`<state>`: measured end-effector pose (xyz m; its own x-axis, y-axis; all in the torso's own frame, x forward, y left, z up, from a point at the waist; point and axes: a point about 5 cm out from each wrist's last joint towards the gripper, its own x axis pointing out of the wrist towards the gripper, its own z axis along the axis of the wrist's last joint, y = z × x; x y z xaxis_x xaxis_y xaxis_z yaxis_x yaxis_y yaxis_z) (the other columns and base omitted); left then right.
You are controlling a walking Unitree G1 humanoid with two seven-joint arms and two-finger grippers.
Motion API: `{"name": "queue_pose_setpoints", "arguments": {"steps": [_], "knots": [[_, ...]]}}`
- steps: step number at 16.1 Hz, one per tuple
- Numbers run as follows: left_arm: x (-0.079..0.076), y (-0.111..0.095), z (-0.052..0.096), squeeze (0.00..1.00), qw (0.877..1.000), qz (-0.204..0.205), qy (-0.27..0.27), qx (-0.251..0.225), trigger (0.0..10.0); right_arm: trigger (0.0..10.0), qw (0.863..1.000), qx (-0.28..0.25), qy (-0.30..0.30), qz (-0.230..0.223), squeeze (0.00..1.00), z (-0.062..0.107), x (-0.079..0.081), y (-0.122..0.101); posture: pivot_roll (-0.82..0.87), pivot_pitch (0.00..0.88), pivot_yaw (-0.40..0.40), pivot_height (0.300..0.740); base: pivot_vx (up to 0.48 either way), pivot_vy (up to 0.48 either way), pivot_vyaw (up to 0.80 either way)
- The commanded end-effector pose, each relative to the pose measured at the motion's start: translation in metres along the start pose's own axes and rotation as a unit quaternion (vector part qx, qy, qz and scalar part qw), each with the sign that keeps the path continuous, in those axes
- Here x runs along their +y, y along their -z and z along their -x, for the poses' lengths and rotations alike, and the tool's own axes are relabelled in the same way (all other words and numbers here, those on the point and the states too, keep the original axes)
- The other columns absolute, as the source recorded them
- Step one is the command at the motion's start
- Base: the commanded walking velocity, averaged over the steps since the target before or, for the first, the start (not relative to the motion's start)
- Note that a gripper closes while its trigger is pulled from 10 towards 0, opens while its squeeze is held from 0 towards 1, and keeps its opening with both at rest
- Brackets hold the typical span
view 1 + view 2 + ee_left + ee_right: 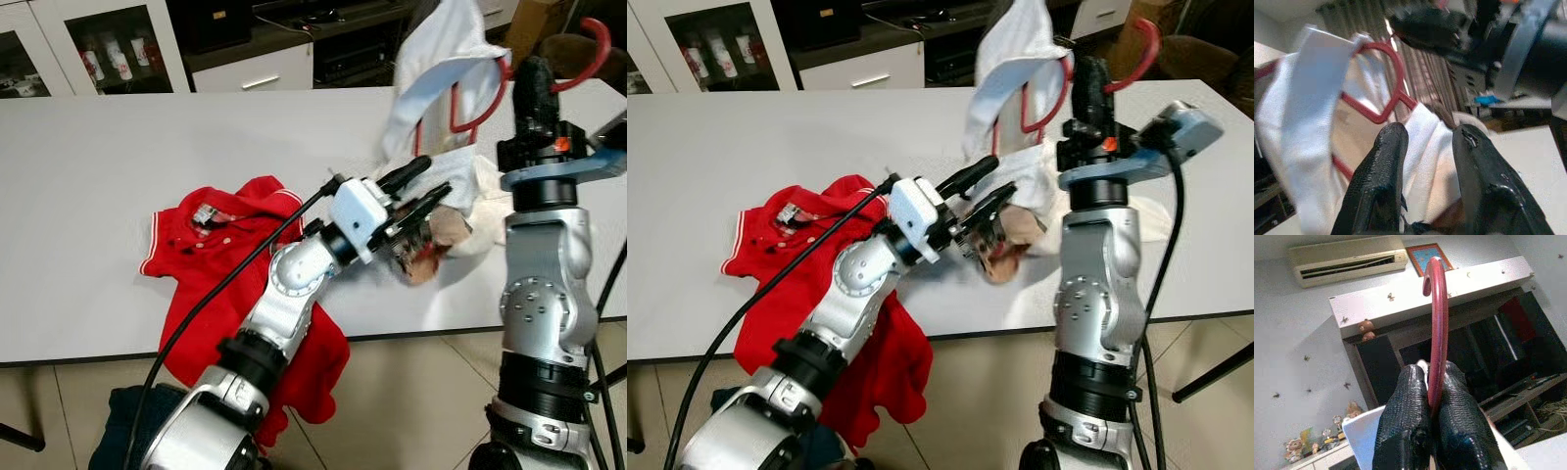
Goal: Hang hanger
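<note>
My right gripper (537, 80) is raised over the table's right side, shut on the neck of a red hanger (588, 54) whose hook (1437, 308) rises between the fingers. A white garment (438, 73) is draped on the hanger and trails down onto the table. My left gripper (421, 193) reaches in from the left, open, its two fingertips (1391, 147) against the lower folds of the white cloth (1425, 152), with nothing clamped.
A red polo shirt (220, 245) hangs over the white table's (147, 147) front edge beside my left arm. A dark cloth (122, 416) lies on the floor below. White cabinets (108, 44) stand behind the table.
</note>
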<state>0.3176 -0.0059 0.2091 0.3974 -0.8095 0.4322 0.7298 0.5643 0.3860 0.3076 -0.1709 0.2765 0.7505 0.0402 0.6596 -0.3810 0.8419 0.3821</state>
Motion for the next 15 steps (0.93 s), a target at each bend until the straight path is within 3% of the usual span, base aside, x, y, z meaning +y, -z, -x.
{"name": "queue_pose_setpoints", "arguments": {"steps": [1, 3, 9, 11, 12, 13, 15], "knots": [[-0.005, 0.004, -0.003, 0.00, 1.000, -0.002, 0.020, 0.018, 10.0, 0.0, 1.000, -0.015, -0.010, 0.003, 0.00, -0.001, 0.006, -0.004, 0.00, 0.041, 0.029, 0.740, 0.000, 0.000, 0.00], [-0.008, 0.007, -0.001, 0.00, 0.999, 0.004, 0.030, 0.030, 10.0, 0.0, 1.000, -0.015, -0.013, 0.003, 0.00, -0.001, 0.006, -0.004, 0.00, 0.040, 0.028, 0.740, 0.000, 0.000, 0.00], [-0.016, 0.030, 0.003, 0.00, 0.991, 0.000, 0.050, 0.126, 10.0, 0.0, 0.999, -0.014, -0.030, 0.003, 0.00, 0.000, 0.013, -0.003, 0.00, 0.044, 0.023, 0.740, 0.000, 0.000, 0.00], [-0.022, 0.033, 0.006, 0.00, 0.988, -0.011, 0.073, 0.134, 10.0, 0.0, 0.999, -0.013, -0.034, 0.001, 0.00, 0.000, 0.014, -0.003, 0.00, 0.045, 0.023, 0.740, 0.000, 0.000, 0.00], [-0.024, 0.032, 0.006, 0.00, 0.989, -0.012, 0.081, 0.127, 3.4, 0.0, 0.999, -0.013, -0.033, 0.002, 0.00, 0.000, 0.014, -0.003, 0.00, 0.045, 0.022, 0.740, 0.000, 0.000, 0.00], [-0.026, 0.031, 0.007, 0.00, 0.988, -0.013, 0.090, 0.122, 0.0, 0.0, 0.999, -0.013, -0.033, 0.003, 0.00, 0.000, 0.013, -0.003, 0.00, 0.045, 0.023, 0.740, 0.000, 0.000, 0.00], [-0.028, 0.032, 0.010, 0.00, 0.987, -0.021, 0.103, 0.122, 0.0, 0.0, 0.999, -0.014, -0.030, 0.005, 0.00, 0.000, 0.011, -0.005, 0.00, 0.044, 0.025, 0.740, 0.000, 0.000, 0.00]]}}
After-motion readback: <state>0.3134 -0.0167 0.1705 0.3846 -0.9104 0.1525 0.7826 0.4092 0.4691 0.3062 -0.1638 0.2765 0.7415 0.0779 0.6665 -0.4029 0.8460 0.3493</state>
